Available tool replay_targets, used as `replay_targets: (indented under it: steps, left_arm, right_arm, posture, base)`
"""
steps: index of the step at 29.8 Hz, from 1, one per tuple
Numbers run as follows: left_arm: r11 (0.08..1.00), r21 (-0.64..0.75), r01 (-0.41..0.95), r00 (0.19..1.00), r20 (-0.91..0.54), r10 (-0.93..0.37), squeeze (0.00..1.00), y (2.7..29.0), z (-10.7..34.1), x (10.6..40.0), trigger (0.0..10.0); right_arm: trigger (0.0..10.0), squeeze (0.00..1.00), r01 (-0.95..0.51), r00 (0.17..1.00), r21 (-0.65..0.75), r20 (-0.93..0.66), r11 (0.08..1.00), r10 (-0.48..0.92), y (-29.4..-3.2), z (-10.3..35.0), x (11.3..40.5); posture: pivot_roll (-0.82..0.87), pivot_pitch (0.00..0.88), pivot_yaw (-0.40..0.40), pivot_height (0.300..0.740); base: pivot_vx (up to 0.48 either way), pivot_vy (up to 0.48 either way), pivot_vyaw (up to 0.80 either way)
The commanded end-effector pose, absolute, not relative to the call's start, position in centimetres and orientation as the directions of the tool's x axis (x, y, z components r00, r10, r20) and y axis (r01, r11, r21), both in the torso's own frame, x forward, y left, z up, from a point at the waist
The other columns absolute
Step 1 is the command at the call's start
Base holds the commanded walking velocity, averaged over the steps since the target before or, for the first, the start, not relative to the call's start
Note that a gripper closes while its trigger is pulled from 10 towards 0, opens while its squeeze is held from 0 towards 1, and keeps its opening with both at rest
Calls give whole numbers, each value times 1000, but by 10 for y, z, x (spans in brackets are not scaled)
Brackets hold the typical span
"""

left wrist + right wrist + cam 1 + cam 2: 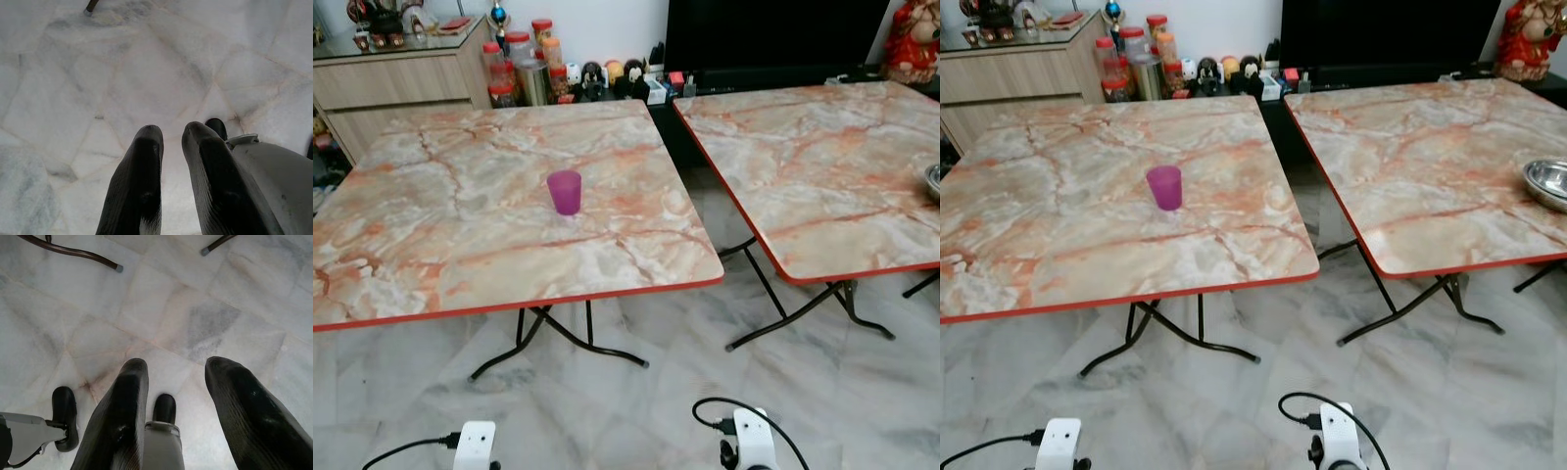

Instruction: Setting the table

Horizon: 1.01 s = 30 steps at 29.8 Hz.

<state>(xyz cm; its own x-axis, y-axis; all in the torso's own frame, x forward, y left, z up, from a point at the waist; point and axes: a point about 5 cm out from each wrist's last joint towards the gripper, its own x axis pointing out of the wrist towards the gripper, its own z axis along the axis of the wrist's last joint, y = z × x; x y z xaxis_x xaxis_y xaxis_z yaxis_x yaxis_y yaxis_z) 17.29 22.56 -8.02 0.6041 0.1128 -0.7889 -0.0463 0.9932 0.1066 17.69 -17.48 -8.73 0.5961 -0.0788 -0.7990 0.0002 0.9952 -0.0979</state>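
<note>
Left eye view: a purple plastic cup (pixel 564 191) stands upright near the middle of the left folding table (pixel 431 255), whose marble-patterned top runs off the frame's left edge. Beside it, apart across a gap of floor, stands a second folding table (pixel 1410 166); a steel bowl (pixel 1547 183) sits at its right side, cut off by the frame. Behind, jars (pixel 514 59) and small figurines crowd together, too small to make out. Both arms hang low over the marble floor (pixel 146 63): the left gripper (pixel 167 142) has its fingers slightly apart, the right gripper (pixel 173 377) spread wider, both holding nothing.
</note>
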Motion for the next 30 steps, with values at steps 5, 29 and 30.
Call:
replay_targets:
  steps: [5,29,30]
  left_arm:
    - [994,101,-45,605,-789,107,0,223,-80,174,10000]
    - [989,86,-119,598,-789,141,0,225,-81,172,10000]
    - [989,86,-120,599,-789,141,0,225,-81,172,10000]
  right_arm:
    - [10000,0,3,595,-110,-799,994,-90,-179,-87,178]
    - [10000,0,25,595,-116,-796,993,-108,-184,-85,181]
    - [10000,0,23,595,-116,-796,993,-107,-184,-85,181]
  posture:
    - [38,0,29,740]
    - [52,0,6,740]
    - [52,0,6,740]
  base:
    - [0,0,0]
    - [165,0,0]
    - [251,0,0]
